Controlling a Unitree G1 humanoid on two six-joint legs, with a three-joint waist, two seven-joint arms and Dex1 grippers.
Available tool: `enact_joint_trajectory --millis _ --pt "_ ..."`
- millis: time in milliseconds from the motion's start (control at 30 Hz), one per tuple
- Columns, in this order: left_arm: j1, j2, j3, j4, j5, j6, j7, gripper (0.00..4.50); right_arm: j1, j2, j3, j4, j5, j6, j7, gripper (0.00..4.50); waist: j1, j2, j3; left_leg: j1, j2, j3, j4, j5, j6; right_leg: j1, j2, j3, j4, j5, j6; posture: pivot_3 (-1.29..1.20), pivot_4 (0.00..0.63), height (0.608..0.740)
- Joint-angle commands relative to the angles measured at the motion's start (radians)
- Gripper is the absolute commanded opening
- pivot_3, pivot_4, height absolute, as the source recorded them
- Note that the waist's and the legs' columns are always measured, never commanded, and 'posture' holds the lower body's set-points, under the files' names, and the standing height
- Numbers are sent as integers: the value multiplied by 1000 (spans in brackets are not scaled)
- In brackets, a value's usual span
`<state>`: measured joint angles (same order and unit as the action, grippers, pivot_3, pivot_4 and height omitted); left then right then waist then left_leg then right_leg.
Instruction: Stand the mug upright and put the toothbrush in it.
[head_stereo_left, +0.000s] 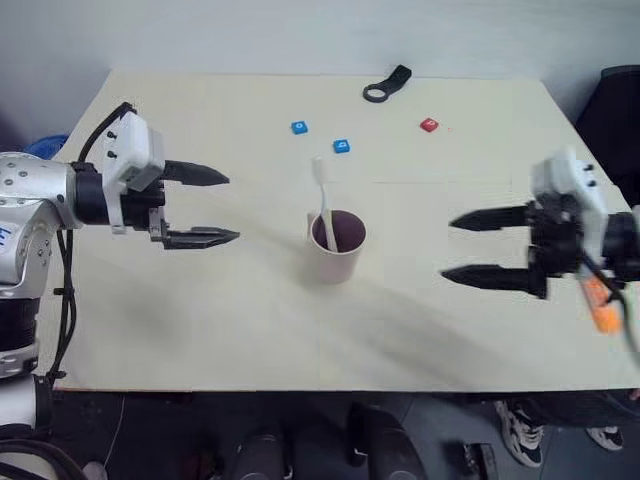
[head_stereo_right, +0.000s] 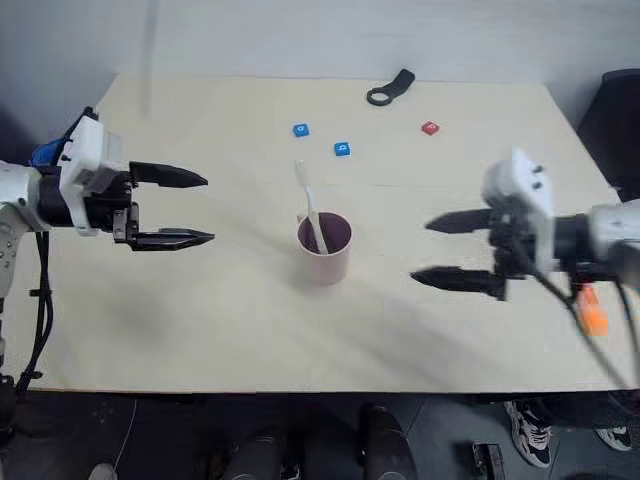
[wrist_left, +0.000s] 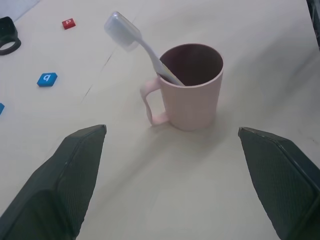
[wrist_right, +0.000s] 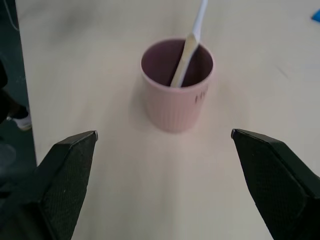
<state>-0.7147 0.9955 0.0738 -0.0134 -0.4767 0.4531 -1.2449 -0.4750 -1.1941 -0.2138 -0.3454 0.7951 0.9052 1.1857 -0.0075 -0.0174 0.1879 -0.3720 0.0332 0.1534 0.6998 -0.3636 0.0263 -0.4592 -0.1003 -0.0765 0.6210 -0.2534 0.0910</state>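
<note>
The mug (head_stereo_left: 336, 246) is standing upright near the middle of the table (head_stereo_left: 200, 320), w/ the toothbrush (head_stereo_left: 322, 200) already sitting inside it, handle end down, bristle head leaning out over the rim. So the task is looking done, in my judgement. The left gripper (head_stereo_left: 215, 207) is hovering to the mug's left w/ fingers spread wide and holding nothing; the right gripper (head_stereo_left: 482, 247) is hovering to its right, also spread wide and empty. Both are well apart from the mug. Risk: the brush is only leaning, so any arm sweeping in could be knocking the mug or tipping the brush out. Small blue tiles (head_stereo_left: 341, 146), a red tile (head_stereo_left: 429, 125) & a black ring tool (head_stereo_left: 386, 84) are lying farther back, not in the way
</note>
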Motion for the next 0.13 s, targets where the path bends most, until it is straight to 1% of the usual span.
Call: enact_joint_trajectory --millis 33,133 --pt "7 29 52 -13 4 -59 -28 4500 35 -53 -47 68 -40 -72 89 4479 -4 0 0 1 0 1 0 0 0 1 0 0 1 0 0 0 150 740" --pt "24 33 72 -14 -9 -65 -39 4500 32 -40 -47 97 -56 -93 69 4479 -6 0 0 3 0 1 1 0 0 1 -1 2 1 0 0 0 150 740"
